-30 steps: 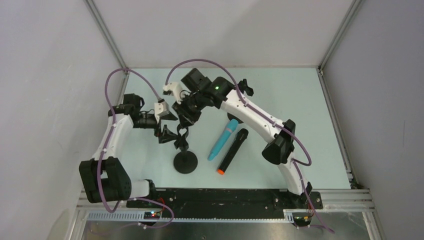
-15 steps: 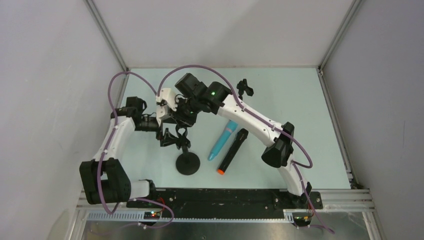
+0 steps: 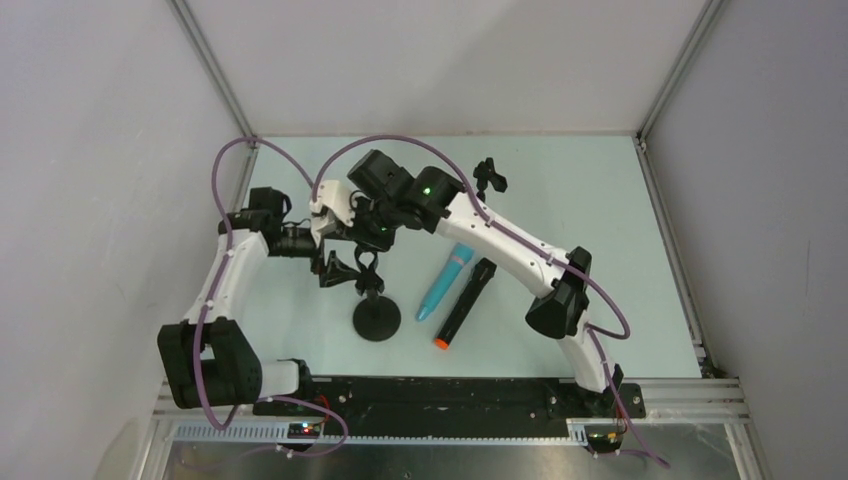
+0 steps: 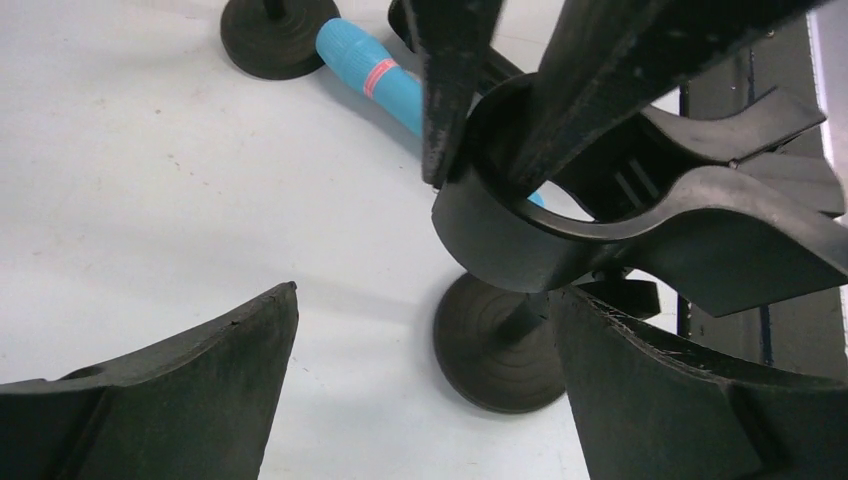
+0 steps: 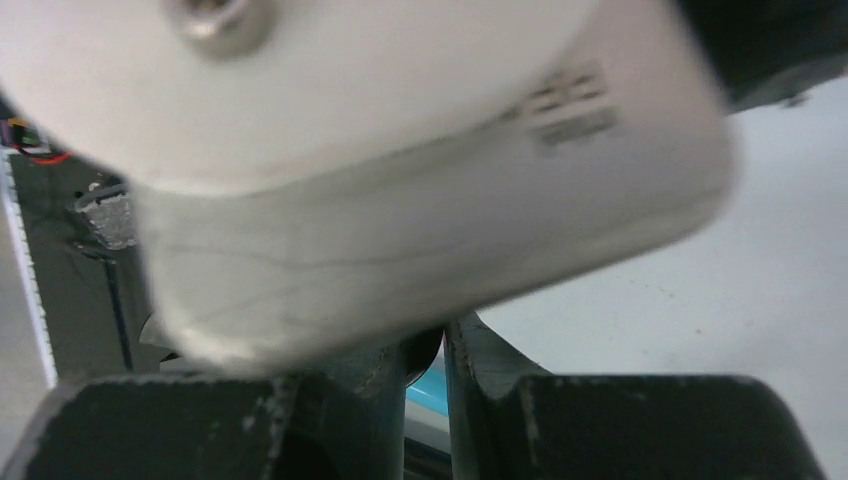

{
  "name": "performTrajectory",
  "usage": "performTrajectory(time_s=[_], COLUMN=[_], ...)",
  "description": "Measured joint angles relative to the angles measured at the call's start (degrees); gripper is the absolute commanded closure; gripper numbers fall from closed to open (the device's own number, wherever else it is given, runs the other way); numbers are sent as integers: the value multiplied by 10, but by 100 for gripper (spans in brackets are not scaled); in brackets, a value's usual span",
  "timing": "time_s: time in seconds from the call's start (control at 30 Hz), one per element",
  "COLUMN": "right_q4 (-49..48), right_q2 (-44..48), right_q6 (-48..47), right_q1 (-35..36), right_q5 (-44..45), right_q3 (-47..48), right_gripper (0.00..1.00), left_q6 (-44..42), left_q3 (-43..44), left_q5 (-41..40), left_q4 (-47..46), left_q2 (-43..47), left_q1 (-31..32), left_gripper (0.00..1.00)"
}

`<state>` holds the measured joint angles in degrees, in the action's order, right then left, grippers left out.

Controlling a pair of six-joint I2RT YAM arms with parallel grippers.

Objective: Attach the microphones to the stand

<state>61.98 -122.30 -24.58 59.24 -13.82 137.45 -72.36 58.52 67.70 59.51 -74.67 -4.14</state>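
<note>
Your left gripper is spread wide and pinches nothing. The stand's clip hangs just above its gap, with the stand's round base on the table below. The right gripper enters from the top of the left wrist view, and its fingers look pressed close on one curved wall of that clip. Steady the clip rather than crush it, and hold the stand upright. Neither microphone is in a gripper. Both lie right of centre in the top view, the turquoise microphone just beside the black microphone. A white housing blocks most of the right wrist view, so only the left wrist view shows the grip.
</note>
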Motion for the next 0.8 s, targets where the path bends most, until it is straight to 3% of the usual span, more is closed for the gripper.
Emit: performTrajectory(time_s=[0.33, 0.53, 0.73, 0.77, 0.8], right_q4=[-10, -27, -48, -53, -57], right_q2=[25, 26, 26, 26, 27], right_q6=[-22, -9, 31, 38, 48], right_q1=[30, 30, 30, 30, 30], right_q5=[67, 75, 103, 108, 115], right_q3=[-30, -44, -44, -44, -44], right_gripper=[78, 55, 34, 19, 12], left_q6=[19, 21, 37, 39, 40], left_q3=[15, 12, 21, 21, 21], left_q5=[2, -3, -18, -20, -24], left_q4=[7, 7, 10, 11, 11], left_q2=[3, 7, -10, -10, -10], left_q1=[2, -7, -55, -61, -66], left_gripper=[0, 0, 0, 0, 0])
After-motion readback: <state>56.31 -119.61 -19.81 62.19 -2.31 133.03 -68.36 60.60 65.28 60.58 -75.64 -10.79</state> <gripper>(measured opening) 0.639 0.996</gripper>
